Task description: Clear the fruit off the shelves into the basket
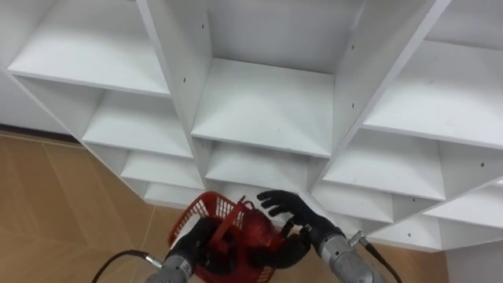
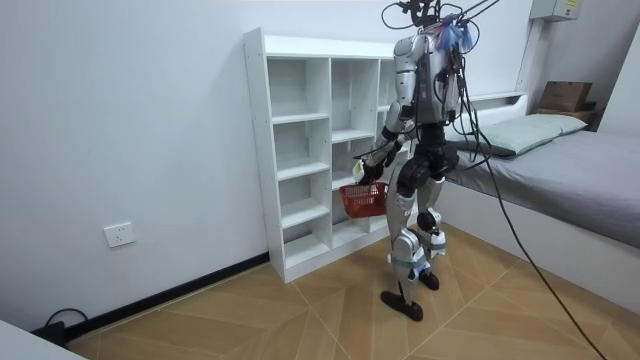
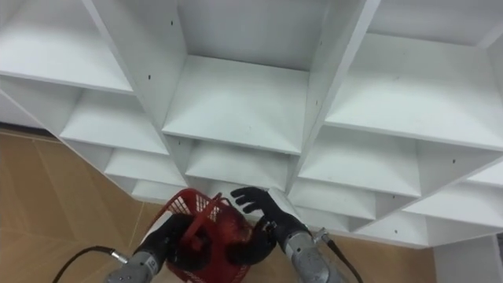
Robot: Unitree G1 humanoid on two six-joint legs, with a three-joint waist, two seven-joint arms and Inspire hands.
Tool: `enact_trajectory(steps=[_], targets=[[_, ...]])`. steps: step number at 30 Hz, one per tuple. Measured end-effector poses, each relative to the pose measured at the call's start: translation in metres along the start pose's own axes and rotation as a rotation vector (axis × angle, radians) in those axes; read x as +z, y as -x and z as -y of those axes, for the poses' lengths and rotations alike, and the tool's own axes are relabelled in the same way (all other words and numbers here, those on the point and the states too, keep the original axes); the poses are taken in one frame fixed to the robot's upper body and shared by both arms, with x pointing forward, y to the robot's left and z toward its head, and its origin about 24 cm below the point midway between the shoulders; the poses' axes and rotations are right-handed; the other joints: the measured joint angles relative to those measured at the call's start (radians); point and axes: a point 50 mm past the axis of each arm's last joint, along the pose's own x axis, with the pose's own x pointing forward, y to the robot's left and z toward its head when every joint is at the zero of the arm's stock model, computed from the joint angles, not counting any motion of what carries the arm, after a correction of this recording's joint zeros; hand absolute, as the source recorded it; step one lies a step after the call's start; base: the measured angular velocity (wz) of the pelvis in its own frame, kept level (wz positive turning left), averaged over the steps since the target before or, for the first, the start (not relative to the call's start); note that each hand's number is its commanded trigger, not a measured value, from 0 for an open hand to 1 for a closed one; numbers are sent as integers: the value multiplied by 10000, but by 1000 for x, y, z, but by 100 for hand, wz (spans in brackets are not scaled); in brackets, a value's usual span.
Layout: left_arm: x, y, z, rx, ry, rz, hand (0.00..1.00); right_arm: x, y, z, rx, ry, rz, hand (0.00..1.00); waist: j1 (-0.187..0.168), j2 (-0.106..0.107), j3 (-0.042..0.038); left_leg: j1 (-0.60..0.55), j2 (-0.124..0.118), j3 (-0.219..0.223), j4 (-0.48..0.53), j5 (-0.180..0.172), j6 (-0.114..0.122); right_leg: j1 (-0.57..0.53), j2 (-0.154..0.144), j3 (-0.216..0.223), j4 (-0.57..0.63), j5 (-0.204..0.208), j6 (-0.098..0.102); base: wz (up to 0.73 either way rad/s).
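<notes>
Right hand (image 1: 289,211), its dark fingers spread loose, hovers over the right rim of the red plastic mesh basket (image 1: 206,211). Left hand (image 1: 196,245) curls round the basket's arched handle. A smooth red round fruit (image 1: 255,233) is dropping into the basket, just under the right palm, before the white closet (image 1: 263,106) and its flat shelves.

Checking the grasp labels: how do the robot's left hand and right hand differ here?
The left hand is curled round the handle of the red basket; the right hand has its fingers spread. The left hand is at the basket's left side, the right hand at its right side. Both are dark and close to the basket.
</notes>
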Motion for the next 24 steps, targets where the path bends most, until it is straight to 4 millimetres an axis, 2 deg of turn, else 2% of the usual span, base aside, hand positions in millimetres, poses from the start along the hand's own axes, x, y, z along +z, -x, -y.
enact_trajectory(steps=[11, 24], targets=[[1, 0, 1, -160, -112, 81, 100, 1, -1, -2, 163, -24, 33, 0, -188, -29, 2, -14, -3, -58, 56, 0, 0, 0, -4, -4, 64, -42, -12, 0], [3, 0, 4, -254, -155, 133, 100, 1, 0, -2, 244, 6, 28, 0, -186, -24, -2, -27, -4, -89, 52, -1, 0, -6, 5, -8, 82, -50, -12, 0]])
